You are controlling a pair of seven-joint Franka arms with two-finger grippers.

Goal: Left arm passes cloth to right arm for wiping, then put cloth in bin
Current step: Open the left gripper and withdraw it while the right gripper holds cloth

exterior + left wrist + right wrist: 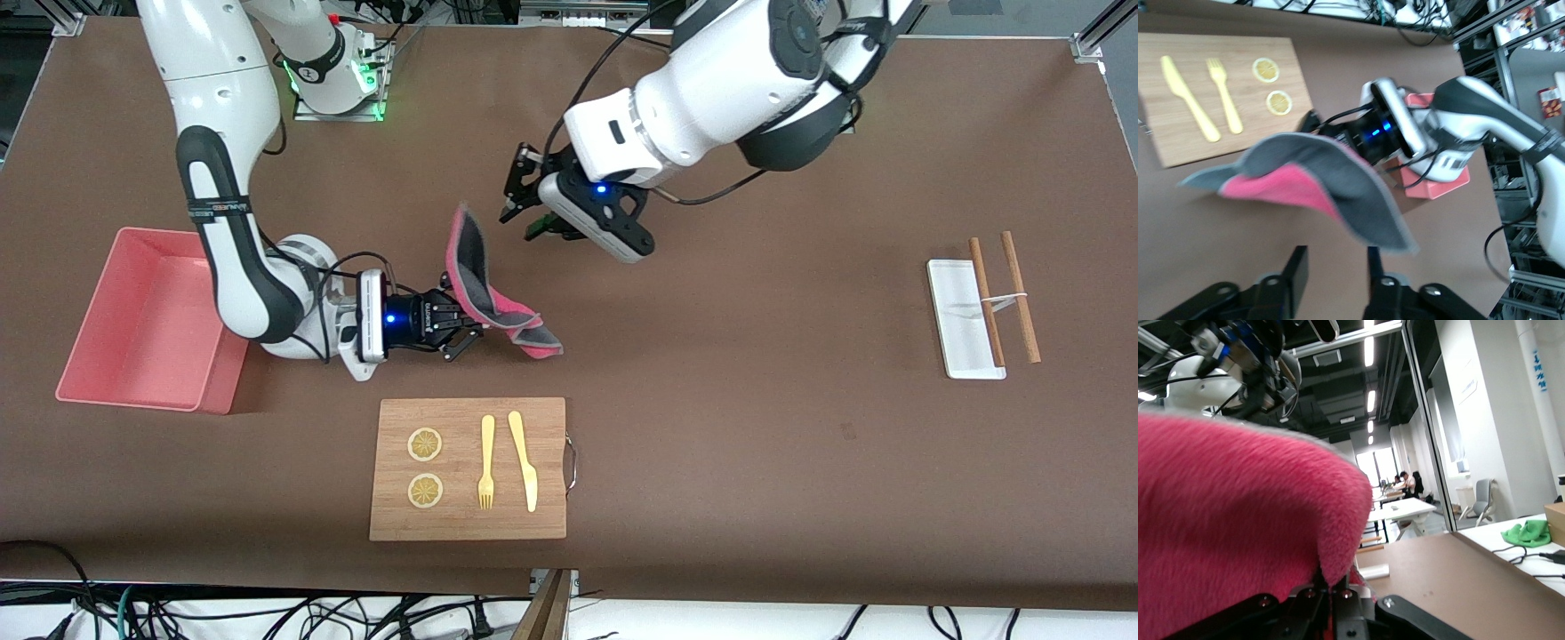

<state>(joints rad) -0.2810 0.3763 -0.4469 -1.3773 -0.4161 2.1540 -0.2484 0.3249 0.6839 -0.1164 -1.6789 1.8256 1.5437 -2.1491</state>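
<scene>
Cloth [493, 289], pink, grey-backed, floppy, folded over.

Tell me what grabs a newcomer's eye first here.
The floppy crimson-pink towel with grey underside hangs mid-table, pinched in the right pincer, nearer the robots than the bamboo cutting board. The left pincer hovers open just above it. The salmon-pink plastic tub sits at the right arm's end.

- Counter [756, 427]: brown covering.
- Ceiling lights [1369, 400]: lit strips in a row.
- White wall [1485, 393].
- Office chair [1481, 501]: grey.
- Desks [1405, 510]: white.
</scene>
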